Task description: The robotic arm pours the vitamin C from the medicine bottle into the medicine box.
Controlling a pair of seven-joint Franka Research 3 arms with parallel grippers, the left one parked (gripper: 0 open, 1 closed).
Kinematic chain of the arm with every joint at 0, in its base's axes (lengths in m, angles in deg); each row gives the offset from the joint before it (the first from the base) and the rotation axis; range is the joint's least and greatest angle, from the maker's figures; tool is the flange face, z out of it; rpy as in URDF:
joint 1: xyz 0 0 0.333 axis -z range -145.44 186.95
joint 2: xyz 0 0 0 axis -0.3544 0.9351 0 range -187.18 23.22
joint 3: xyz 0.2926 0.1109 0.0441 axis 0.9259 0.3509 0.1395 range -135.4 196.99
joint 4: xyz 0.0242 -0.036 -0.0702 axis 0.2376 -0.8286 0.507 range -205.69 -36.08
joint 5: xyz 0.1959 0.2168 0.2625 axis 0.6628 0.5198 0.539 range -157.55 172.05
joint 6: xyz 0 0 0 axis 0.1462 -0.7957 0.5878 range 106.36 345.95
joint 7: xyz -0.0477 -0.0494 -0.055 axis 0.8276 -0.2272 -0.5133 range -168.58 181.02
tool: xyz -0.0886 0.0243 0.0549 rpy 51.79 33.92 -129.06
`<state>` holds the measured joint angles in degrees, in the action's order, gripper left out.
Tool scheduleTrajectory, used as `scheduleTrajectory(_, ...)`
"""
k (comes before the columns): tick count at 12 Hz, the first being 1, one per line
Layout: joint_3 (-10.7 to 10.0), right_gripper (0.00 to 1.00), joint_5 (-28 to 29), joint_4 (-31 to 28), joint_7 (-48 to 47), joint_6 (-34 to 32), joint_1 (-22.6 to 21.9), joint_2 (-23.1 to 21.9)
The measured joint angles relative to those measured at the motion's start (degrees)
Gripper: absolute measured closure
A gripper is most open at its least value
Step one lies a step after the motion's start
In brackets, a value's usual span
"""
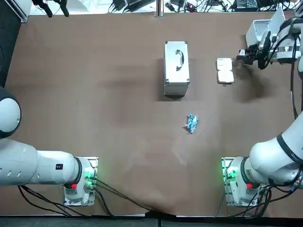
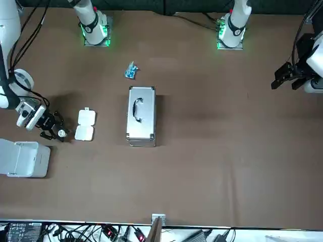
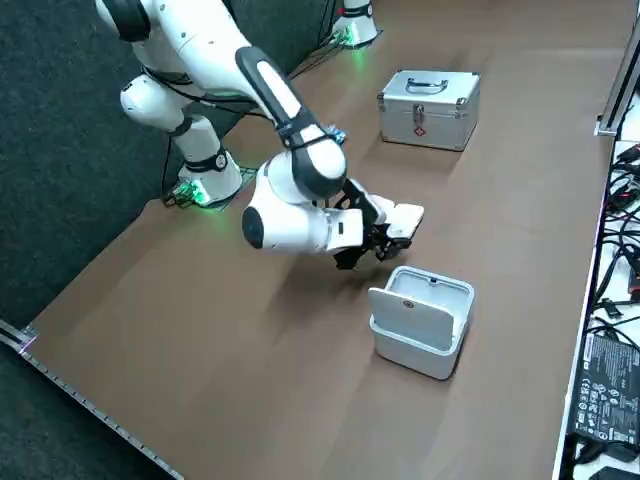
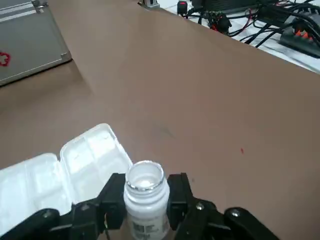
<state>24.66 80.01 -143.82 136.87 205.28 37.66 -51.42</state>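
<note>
1 white bottle [image 4: 145, 187], apparently uncapped, in right gripper [image 4: 147, 196] beside pillbox [image 4: 75, 167].

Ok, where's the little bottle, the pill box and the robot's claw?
medicine bottle [image 4: 145, 200]: right wrist view, on its white body.
medicine box [image 1: 225, 70]: top view, where its two open halves join.
right gripper [image 4: 147, 187]: right wrist view, between the fingertips clamped on the bottle, beside the box.

Medicine bottle [image 4: 145, 212]: small, white, printed label, cap off, mouth open with a silvery rim. Clamped around the body between both fingers of the right pincer [image 4: 146, 191]. Top view: upper right of frame, pincer [image 1: 243, 56] just right of the medicine box [image 1: 225, 70].

Medicine box: white, translucent, lid open, both compartmented halves flat on the bench, one above the other in frame.
</note>
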Motion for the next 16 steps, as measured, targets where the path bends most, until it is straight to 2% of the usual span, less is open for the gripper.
scheduleTrajectory(3, 0.66, 0.56, -3.51, 0.05, -5.44, 2.88, -2.12, -2.16)
scheduleTrajectory(10, 0.83, 0.56, -21.49, 0.17, -27.50, 7.31, -6.19, -9.28)
scheduleTrajectory(11, 0.85, 0.56, -24.29, 0.17, -30.14, 8.85, -6.88, -9.62)
scheduleTrajectory(12, 1.34, 0.56, -30.02, 0.20, -36.10, 11.14, -7.89, -9.91)
scheduleTrajectory(16, 3.65, 0.56, -43.11, 1.91, -49.34, 12.14, -8.35, -10.12)
